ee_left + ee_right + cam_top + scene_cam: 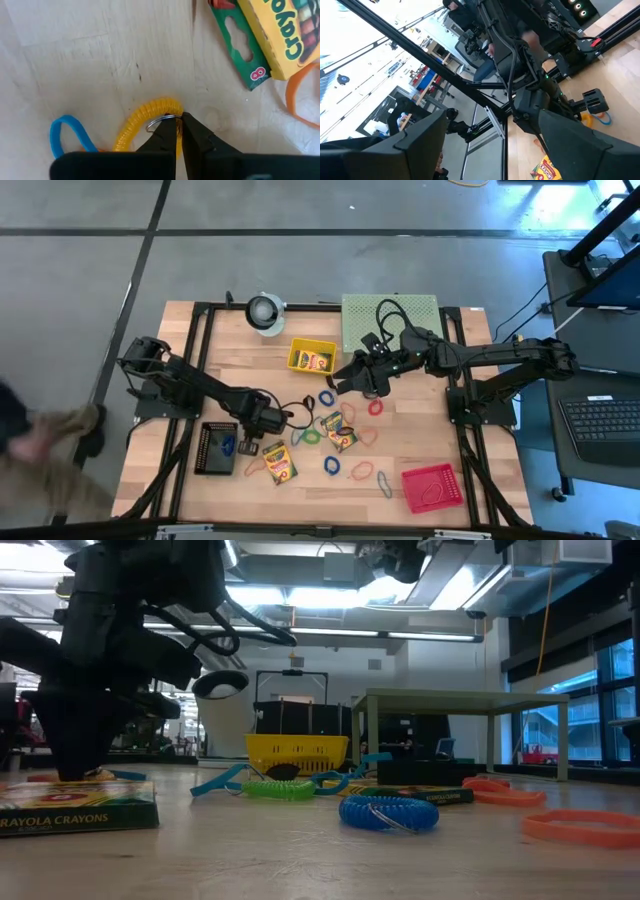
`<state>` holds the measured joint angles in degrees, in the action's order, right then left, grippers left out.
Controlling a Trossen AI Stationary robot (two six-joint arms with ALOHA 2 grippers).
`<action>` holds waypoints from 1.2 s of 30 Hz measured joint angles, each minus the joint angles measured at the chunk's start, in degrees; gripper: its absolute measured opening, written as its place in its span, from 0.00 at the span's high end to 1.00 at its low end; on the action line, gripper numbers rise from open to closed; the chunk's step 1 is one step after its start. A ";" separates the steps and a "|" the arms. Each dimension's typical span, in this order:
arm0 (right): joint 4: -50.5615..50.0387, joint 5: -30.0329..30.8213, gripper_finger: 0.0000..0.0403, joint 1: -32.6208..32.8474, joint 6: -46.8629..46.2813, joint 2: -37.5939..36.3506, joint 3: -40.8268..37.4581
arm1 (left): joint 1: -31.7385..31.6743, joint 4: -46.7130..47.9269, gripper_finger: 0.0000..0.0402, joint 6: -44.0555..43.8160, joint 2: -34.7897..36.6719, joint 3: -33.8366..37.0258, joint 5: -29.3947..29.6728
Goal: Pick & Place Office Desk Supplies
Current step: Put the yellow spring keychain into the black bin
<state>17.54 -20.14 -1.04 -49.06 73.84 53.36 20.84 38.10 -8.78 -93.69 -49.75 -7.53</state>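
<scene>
My left gripper (268, 420) (178, 125) is low over the table, shut on a yellow coiled band (150, 112) that carries a small metal ring (159, 121). A blue loop (64, 132) lies beside it, and a crayon box (270, 35) (278, 462) lies flat close by. My right gripper (347, 380) (495, 150) hovers open, right of the yellow basket (312, 358), holding nothing. Another crayon box (338, 430) and loose bands, green (311, 436), blue (332, 466), red (375, 407) and orange (361, 471), lie flat on the wood. My left gripper pinches the yellow coiled band between its two fingers at the bend of the coil (172, 106), right by the metal ring. The fingers come from above, pointing down. The band lies on the table around the fingertips.
A black tray (205, 448) holding a blue loop sits near the left gripper. A red basket (432, 485) stands at the near right. The pale green perforated stand (390, 320) and a round hollow can are at the far edge. A blurred person (40, 435) is left of the table.
</scene>
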 joint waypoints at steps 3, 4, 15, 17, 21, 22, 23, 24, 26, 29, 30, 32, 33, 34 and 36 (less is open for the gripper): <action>-0.02 0.00 0.21 0.00 0.00 0.00 0.00 | 0.12 -0.90 0.99 -0.72 2.67 0.25 -1.17; -0.02 0.00 0.21 0.00 0.02 0.00 0.00 | 0.15 -0.83 0.99 -0.86 3.96 0.22 -1.11; 0.00 0.24 0.21 -0.01 0.25 0.00 0.00 | 0.04 -0.22 0.99 -10.86 18.59 -0.01 2.07; -0.02 0.22 0.21 -0.04 0.26 0.00 0.00 | 0.02 2.21 0.99 -13.79 21.22 -1.01 2.24; 0.00 0.22 0.21 -0.04 0.26 0.00 0.00 | 0.65 12.52 0.99 -18.46 24.81 -5.89 2.95; -0.01 0.20 0.21 -0.04 0.26 0.00 0.00 | 1.19 15.46 0.99 -19.31 25.32 -7.47 3.42; -0.01 0.21 0.21 -0.04 0.27 0.00 0.00 | 1.84 18.42 0.99 -20.03 25.62 -8.94 3.51; -0.02 0.21 0.21 -0.04 0.38 0.00 0.00 | 2.53 21.29 0.99 -21.10 25.79 -10.22 3.39; -0.02 0.20 0.21 -0.04 0.55 0.00 0.00 | 4.07 25.64 0.99 -24.09 25.81 -11.94 2.56; -0.02 0.17 0.21 -0.04 0.69 0.00 0.00 | 7.20 26.88 0.99 -31.17 25.79 -11.58 1.88; -0.02 0.17 0.21 -0.04 0.72 0.00 0.00 | 8.56 26.41 0.99 -33.83 25.77 -11.11 2.21; -0.02 0.17 0.21 -0.04 1.13 0.00 0.00 | 11.25 25.98 0.99 -39.24 25.75 -10.09 3.46; -0.03 0.17 0.21 -0.04 1.20 0.00 0.00 | 12.43 25.99 0.99 -41.95 25.74 -9.63 3.95; -0.04 0.17 0.21 -0.04 1.39 0.00 0.00 | 13.62 26.10 0.99 -44.77 25.74 -9.24 4.48; -0.02 0.15 0.21 -0.04 1.57 0.00 0.00 | 15.92 26.09 0.99 -50.27 25.74 -8.62 5.49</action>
<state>17.52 -19.99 -1.08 -47.48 73.84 53.36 36.76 64.18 -59.05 -67.94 -58.37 -2.04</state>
